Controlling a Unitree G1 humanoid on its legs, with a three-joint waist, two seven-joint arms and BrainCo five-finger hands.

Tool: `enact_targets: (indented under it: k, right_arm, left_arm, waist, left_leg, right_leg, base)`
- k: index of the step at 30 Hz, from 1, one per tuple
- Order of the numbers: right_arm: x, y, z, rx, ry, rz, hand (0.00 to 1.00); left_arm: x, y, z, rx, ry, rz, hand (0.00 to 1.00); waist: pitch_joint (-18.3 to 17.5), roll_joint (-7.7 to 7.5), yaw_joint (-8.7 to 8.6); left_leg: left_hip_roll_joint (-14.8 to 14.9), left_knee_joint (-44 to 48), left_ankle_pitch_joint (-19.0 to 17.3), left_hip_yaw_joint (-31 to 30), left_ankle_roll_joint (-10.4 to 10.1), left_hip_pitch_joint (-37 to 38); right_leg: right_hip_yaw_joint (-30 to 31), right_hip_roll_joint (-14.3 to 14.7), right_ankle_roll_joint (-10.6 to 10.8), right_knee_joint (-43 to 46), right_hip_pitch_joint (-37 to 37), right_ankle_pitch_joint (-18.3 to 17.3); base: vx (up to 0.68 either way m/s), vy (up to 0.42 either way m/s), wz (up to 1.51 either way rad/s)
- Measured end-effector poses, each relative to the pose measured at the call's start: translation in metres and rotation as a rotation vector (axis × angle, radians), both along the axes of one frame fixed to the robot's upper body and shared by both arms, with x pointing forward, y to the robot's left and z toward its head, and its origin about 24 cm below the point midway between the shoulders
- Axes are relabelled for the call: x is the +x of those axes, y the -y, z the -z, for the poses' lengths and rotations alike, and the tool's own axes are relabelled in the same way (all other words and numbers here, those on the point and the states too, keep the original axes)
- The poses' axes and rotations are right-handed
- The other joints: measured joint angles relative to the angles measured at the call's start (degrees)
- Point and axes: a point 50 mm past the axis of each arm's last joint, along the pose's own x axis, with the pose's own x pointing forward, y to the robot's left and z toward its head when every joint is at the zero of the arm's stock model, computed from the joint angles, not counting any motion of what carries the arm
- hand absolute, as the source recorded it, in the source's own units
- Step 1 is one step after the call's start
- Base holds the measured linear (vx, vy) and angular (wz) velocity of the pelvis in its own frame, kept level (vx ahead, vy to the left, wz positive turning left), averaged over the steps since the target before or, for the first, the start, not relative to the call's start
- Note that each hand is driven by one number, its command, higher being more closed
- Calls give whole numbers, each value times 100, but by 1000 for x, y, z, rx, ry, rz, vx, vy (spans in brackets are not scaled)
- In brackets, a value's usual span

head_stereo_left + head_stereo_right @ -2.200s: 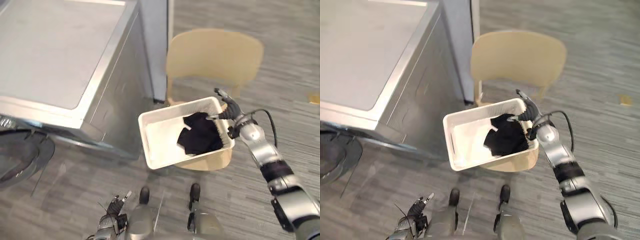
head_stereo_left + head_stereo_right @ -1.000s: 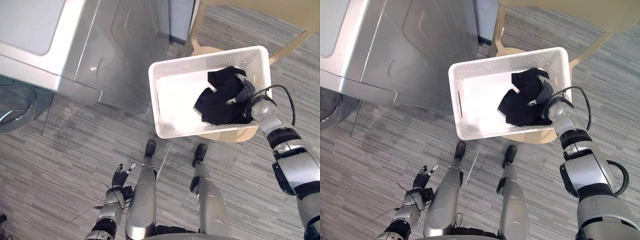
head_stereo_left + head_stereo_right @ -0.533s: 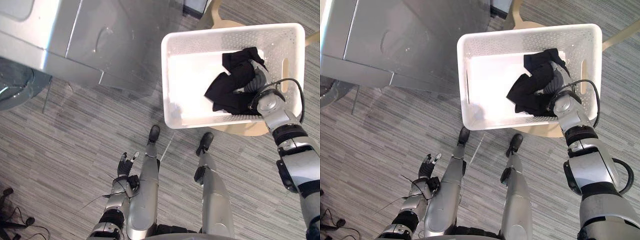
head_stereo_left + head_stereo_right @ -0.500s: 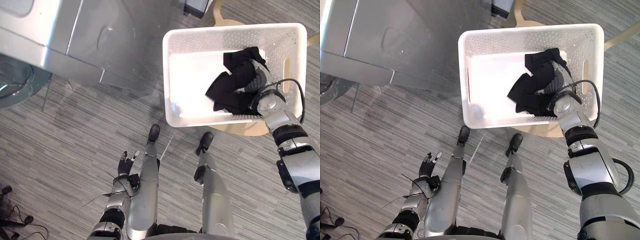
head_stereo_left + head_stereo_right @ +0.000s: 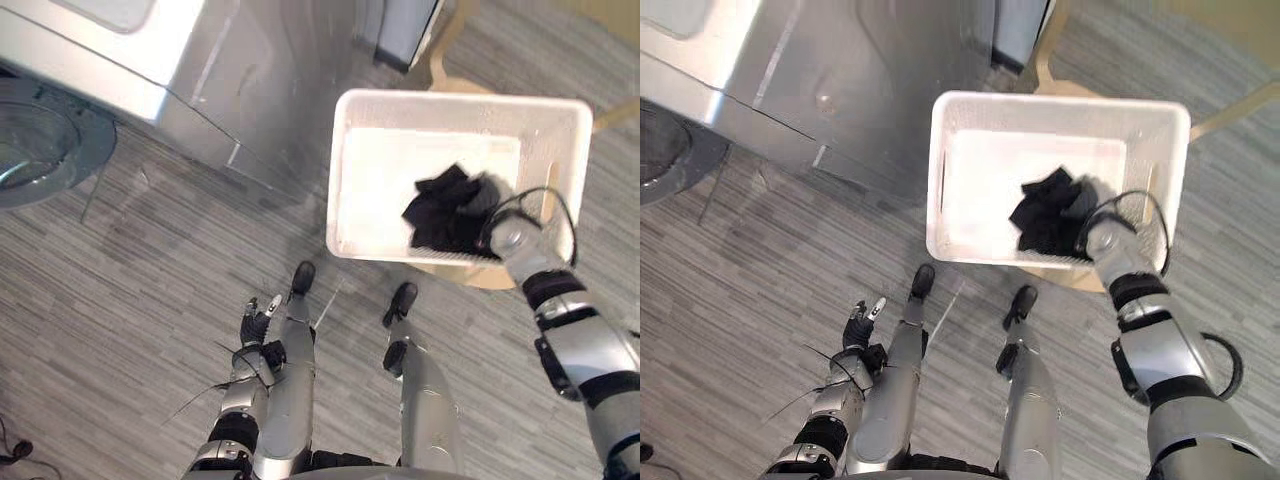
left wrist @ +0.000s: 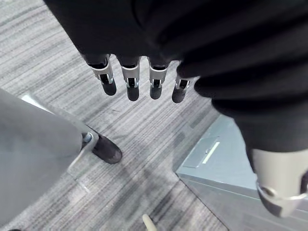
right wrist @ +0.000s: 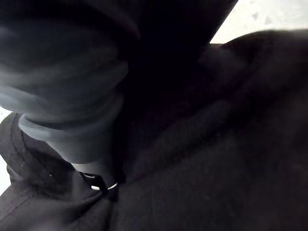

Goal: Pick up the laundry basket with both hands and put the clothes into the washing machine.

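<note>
The white perforated plastic laundry basket [image 5: 340, 180] sat on a pale wooden chair [image 5: 492, 279], holding crumpled black clothes [image 5: 443, 212]. The right hand [image 5: 492, 196] lay buried in them, and I could not tell its grip; the left hand [image 6: 129, 79] hung slack-fingered.

Item one: my right robot hand [image 7: 72, 96], seen from very close. Its dark ribbed cover looms large and narrows towards a small metal ring where it meets fabric. Its front end is buried in the cloth, so I cannot tell how it is set. Item two: black clothes [image 7: 216, 144], a soft heap in thick folds, pressed right against my robot hand and bunched around it. A stitched hem shows just beside the cover. Item three: laundry basket [image 7: 262, 17], white. Its bare inner surface shows as a bright patch past the far side of the clothes and as a thin pale sliver beyond the hem.
</note>
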Motion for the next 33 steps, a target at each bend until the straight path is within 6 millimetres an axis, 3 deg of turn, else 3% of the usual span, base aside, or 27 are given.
enact_targets:
  k: [2,6,7,11,14,18,20,22,23,25,26,28,29,31,33]
  right_arm:
    - [-5,-5,18,31,-68,-3,100]
    - [-4,7,5,239,9,79,100]
    - [-6,12,1,331,60,107,100]
    - [-23,17,7,515,172,159,100]
    - [-35,23,6,547,235,173,100]
    - [-44,28,0,560,288,170,100]
    - [-46,29,-7,566,322,164,100]
    - [-52,39,-21,576,398,178,100]
    - [-52,40,-22,576,402,179,100]
    - [-57,51,-45,556,501,185,100]
    - [-59,53,-52,548,530,183,100]
    - [-66,55,-80,544,659,161,100]
    - [-69,56,-86,548,688,157,100]
    - [-76,53,-105,563,791,122,100]
    - [-80,49,-116,558,850,88,100]
  left_arm:
    - [-5,-4,7,9,-37,-1,0]
    - [-20,-14,21,4,-117,-26,0]
    - [-31,-21,28,-8,-153,-62,0]
    - [-84,-51,54,-62,-298,-245,0]
    - [-111,-62,63,-124,-344,-371,0]
    - [-122,-80,60,-189,-299,-538,0]
    - [-120,-96,47,-187,-207,-621,0]
    - [-113,-122,19,-139,-52,-712,0]
    - [-113,-123,17,-137,-43,-716,0]
    - [-99,-147,-26,-61,168,-783,0]
    - [-97,-151,-36,-46,215,-791,0]
    - [-84,-163,-76,69,366,-787,0]
    - [-81,-164,-86,93,404,-785,0]
    - [-69,-160,-131,255,549,-735,0]
    - [-55,-150,-163,376,654,-666,0]
  waist:
    - [-39,-24,39]
    - [-51,-50,39]
    - [-130,-128,32]
    - [-852,-522,-102]
    - [-1282,-653,-233]
    - [-1729,-624,-285]
    - [-1875,-618,-344]
    - [-2134,-606,-372]
    - [-2141,-602,-372]
    - [-2380,-523,-389]
    - [-2420,-505,-388]
    - [-2495,-407,-418]
    - [-2528,-385,-431]
    - [-2639,-302,-536]
    - [-2717,-258,-544]
  left_leg:
    - [18,-62,-2,70,4,273]
    - [50,-211,16,230,28,755]
    - [77,-306,22,285,36,938]
    - [147,-695,80,330,39,1346]
    - [126,-865,80,414,39,1679]
    - [80,-987,38,548,100,1959]
    - [76,-1050,25,602,121,2113]
    - [77,-1084,-2,660,143,2194]
    - [77,-1084,-5,664,143,2204]
    - [80,-1075,-83,768,159,2343]
    - [81,-1074,-92,793,163,2368]
    - [89,-1072,-134,897,173,2508]
    - [85,-1071,-147,917,179,2538]
    - [75,-1070,-182,981,202,2663]
    - [75,-1051,-215,1098,207,2725]
  right_leg:
    - [34,-1,0,30,200,-21]
    - [123,17,3,-15,563,-19]
    - [156,46,5,-88,708,-11]
    - [178,146,28,-480,1083,57]
    - [252,148,101,-829,1467,138]
    - [318,136,139,-1185,1782,273]
    - [366,146,164,-1352,1948,328]
    - [456,164,176,-1481,2017,377]
    - [461,165,177,-1485,2027,377]
    - [557,179,184,-1581,2151,405]
    - [594,181,185,-1583,2158,416]
    - [631,185,182,-1596,2257,428]
    - [645,182,183,-1596,2273,427]
    - [695,171,186,-1596,2358,425]
    - [802,173,186,-1596,2365,425]
  base:
    - [-12,-19,-6]
    - [-48,-19,-16]
    - [-7,-29,-13]
    - [76,-19,-6]
    - [107,28,-6]
    - [76,37,-13]
    - [56,22,-13]
    - [57,15,-15]
    - [52,9,-17]
    - [31,7,-21]
    - [26,6,-25]
    - [17,2,-20]
    - [1,4,-14]
    - [-3,8,-14]
    - [-18,4,-22]
